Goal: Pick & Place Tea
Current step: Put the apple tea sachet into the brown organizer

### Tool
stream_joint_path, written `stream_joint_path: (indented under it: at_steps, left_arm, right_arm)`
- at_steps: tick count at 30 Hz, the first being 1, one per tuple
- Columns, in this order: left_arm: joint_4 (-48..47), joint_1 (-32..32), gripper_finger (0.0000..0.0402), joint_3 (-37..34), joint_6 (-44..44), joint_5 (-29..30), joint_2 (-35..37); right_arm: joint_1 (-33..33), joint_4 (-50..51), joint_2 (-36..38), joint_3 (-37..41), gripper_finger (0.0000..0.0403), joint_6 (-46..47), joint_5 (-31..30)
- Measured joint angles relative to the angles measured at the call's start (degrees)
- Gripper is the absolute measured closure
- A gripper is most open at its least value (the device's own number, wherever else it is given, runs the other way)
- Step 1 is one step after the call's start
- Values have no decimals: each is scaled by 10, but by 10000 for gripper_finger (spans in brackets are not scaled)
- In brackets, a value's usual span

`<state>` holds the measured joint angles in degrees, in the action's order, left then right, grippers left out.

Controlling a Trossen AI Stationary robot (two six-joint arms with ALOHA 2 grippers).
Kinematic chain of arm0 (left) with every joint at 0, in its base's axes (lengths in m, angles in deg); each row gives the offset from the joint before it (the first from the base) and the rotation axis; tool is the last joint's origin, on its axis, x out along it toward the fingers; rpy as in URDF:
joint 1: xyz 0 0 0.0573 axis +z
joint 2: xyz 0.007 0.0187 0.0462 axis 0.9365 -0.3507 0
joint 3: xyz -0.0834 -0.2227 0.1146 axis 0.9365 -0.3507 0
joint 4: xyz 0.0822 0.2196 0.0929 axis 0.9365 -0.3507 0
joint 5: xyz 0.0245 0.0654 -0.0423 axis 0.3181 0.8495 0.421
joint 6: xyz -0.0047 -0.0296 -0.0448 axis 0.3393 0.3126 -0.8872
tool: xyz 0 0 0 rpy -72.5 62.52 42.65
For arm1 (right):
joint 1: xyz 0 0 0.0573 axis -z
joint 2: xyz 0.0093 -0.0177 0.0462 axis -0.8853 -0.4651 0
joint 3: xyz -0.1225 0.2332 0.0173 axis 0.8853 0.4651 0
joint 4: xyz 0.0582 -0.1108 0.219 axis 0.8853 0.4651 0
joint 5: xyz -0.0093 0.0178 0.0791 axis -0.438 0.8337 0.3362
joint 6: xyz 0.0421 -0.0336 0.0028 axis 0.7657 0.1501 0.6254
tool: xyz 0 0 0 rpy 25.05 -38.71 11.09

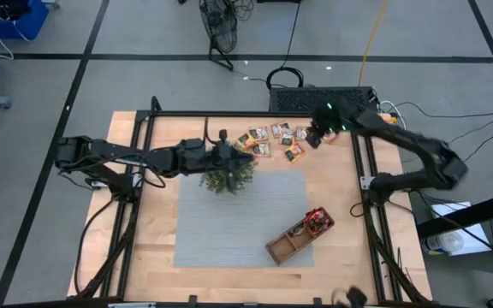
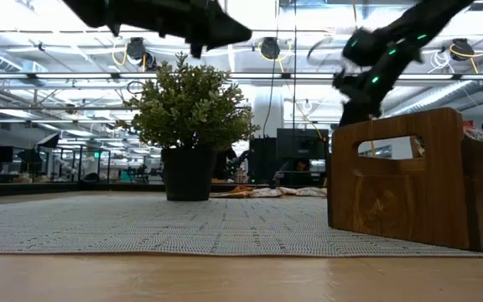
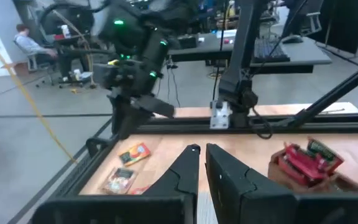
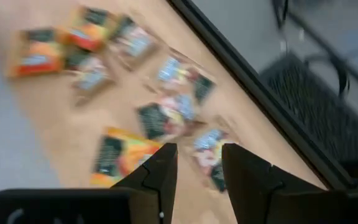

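Several small tea sachets (image 1: 274, 140) lie flat on the wood near the table's far edge; the right wrist view shows these sachets (image 4: 160, 118) blurred. My right gripper (image 1: 316, 137) hangs open just above their right end, with nothing between its fingers (image 4: 194, 171). My left gripper (image 1: 248, 156) is nearly shut and empty. It reaches level over the potted plant (image 1: 227, 178), a little left of the sachets (image 3: 132, 152). The brown wooden tray (image 1: 291, 243) stands on the grey mat, with red sachets (image 3: 306, 162) in its right-hand compartment.
The potted plant (image 2: 189, 109) stands at the grey mat's (image 1: 238, 222) far edge, under the left arm. The tray's end wall (image 2: 409, 176) fills the right of the low view. Black rails frame the table's far edge (image 3: 260, 121) and both sides.
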<state>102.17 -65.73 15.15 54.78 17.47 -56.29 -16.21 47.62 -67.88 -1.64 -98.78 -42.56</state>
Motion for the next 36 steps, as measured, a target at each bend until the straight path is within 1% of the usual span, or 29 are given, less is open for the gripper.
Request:
stream_joint_path:
  at_steps: [3,6,9,12,15,20,22,26,36]
  left_arm:
    - [17,7,366,-21,0,0,4]
    - [14,12,366,-29,8,0,4]
    - [6,12,366,-28,8,1,-3]
    - [-16,12,366,-29,6,1,-6]
    - [-22,11,366,-29,3,1,-4]
    - [-24,11,366,-29,5,1,-5]
    - [-25,11,366,-29,5,1,-5]
    - [-24,11,366,-29,3,1,-5]
    - [-24,11,366,-29,4,1,-5]
  right_arm:
    - [35,37,-95,-66,286,2,0]
    - [66,65,-168,-113,275,29,1]
    - [100,85,-223,-139,267,80,3]
    - [126,101,-257,-146,264,101,3]
    - [142,114,-276,-146,264,112,9]
    - [151,113,-288,-138,264,122,80]
    - [150,97,-289,-131,263,122,92]
    - [150,73,-290,-120,262,122,94]
    - [151,57,-297,-119,261,118,94]
